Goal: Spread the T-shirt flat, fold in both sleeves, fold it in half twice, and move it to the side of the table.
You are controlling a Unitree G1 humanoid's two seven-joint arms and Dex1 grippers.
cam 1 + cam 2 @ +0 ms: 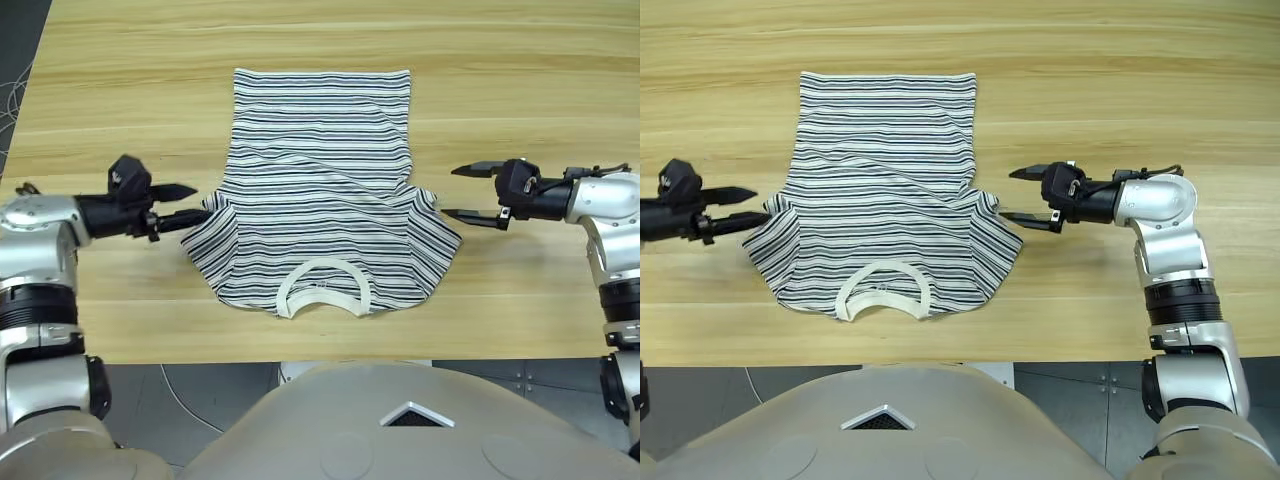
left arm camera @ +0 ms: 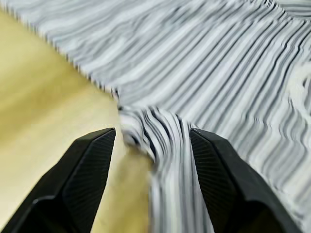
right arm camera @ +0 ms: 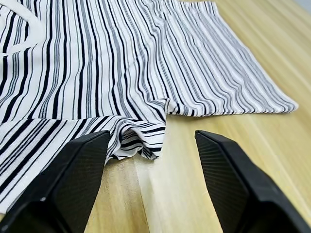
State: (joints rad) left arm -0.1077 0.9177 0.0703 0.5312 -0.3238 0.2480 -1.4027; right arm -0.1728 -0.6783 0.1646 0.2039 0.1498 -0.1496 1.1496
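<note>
The shirt (image 1: 318,190) lies spread mid-table (image 1: 520,80), collar at 6 o'clock. Our left gripper (image 1: 198,201), jaws apart, sits at the shirt's 9 o'clock sleeve. The right gripper (image 1: 448,191), also apart, hangs at 3 o'clock, just off the cloth. We risk pinching bunched cloth and dragging the body askew. Only the wrist views show this: the left hem (image 2: 155,136) bunches between the fingers, and the right hem (image 3: 141,138) curls up.

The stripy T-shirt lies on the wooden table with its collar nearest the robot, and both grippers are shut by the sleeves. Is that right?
Not quite: the left gripper and right gripper are both open, as each wrist view shows. The T-shirt does lie on the table, collar nearest the robot, grippers by its sleeves.
</note>
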